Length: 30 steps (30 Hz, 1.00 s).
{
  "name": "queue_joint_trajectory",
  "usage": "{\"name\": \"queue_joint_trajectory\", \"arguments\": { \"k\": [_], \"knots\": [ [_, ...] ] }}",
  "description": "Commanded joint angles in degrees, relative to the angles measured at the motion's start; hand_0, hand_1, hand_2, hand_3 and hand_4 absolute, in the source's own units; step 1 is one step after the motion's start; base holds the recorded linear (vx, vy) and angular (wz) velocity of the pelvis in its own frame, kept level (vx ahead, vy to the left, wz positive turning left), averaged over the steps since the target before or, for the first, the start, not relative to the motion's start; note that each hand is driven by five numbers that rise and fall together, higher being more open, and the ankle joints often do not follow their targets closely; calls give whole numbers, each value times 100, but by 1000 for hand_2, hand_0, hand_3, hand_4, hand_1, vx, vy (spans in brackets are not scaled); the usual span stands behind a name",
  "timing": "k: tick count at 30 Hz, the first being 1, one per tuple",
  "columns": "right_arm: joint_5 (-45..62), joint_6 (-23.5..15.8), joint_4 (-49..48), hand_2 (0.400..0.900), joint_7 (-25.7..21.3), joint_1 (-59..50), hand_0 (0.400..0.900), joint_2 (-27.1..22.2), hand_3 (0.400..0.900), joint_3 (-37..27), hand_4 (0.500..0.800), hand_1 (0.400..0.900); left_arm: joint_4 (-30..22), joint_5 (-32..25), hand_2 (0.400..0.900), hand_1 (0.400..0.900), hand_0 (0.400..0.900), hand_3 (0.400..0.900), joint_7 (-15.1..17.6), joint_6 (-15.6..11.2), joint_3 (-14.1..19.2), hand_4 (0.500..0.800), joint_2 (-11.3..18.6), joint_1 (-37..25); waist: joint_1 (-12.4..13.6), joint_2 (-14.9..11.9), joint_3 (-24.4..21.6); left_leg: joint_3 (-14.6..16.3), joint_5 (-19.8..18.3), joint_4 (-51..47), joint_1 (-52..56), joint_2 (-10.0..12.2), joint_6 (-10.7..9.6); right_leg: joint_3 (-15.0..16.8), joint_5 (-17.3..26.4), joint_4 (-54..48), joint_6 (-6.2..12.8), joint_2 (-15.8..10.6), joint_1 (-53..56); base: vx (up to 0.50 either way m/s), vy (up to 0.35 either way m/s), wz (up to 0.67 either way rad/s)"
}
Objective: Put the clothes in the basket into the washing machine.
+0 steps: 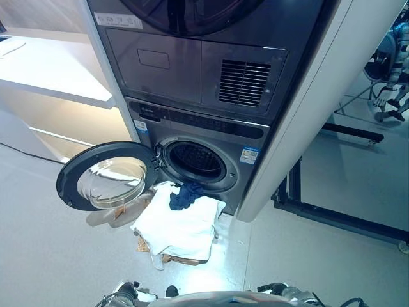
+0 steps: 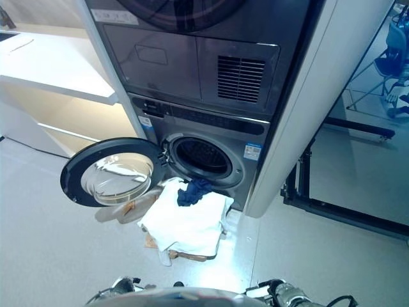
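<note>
The grey front-loading washing machine [image 1: 211, 137] stands in front of me with its round door [image 1: 105, 176] swung open to the left. The dark drum opening [image 1: 197, 160] shows nothing inside that I can make out. On the floor right below the opening lies a heap of white cloth [image 1: 182, 227] that covers the basket almost fully. Only tan bits of the basket [image 1: 179, 259] show at its lower edge. A dark blue garment [image 1: 185, 195] sits on top of the white cloth, close to the drum's lip. Part of each hand shows in either view.
A second machine [image 1: 192, 57] is stacked above the washer. A white shelf unit [image 1: 51, 77] stands to the left. A beige piece [image 1: 121, 214] lies under the open door. A white side panel [image 1: 300, 128] and a black frame [image 1: 319, 211] stand to the right.
</note>
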Motion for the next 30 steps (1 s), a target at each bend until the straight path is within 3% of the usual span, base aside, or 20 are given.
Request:
{"name": "queue_joint_trajectory", "arguments": {
  "k": [1,14,20,30],
  "knots": [
    [-575,-207,191,900,150,-182,900,-175,900,327,800,900,323,-58,900,900,900,900,136,23,154,800,79,-290,123,-71,67,0,-983,145,518,54,-20,49,356,130,94,-42,-379,0,0,0],
    [-589,-153,361,900,120,-125,900,-155,900,255,800,900,407,-163,900,900,900,900,91,13,321,800,72,-319,132,-129,-1,41,-1028,204,529,37,23,84,349,182,120,-54,-364,5,1,-1],
    [-190,207,332,900,-117,-178,900,-129,900,213,800,900,429,-171,900,900,900,900,104,44,325,800,64,-357,127,-131,14,41,-1069,257,527,15,55,111,338,195,106,-67,-354,15,10,-5],
    [-275,388,243,900,-125,-191,900,-22,900,290,800,900,420,-69,900,900,900,900,108,88,279,800,7,-305,121,-104,21,33,-1091,261,592,8,67,104,328,172,84,-59,-295,26,-10,-2]
  ]
}}
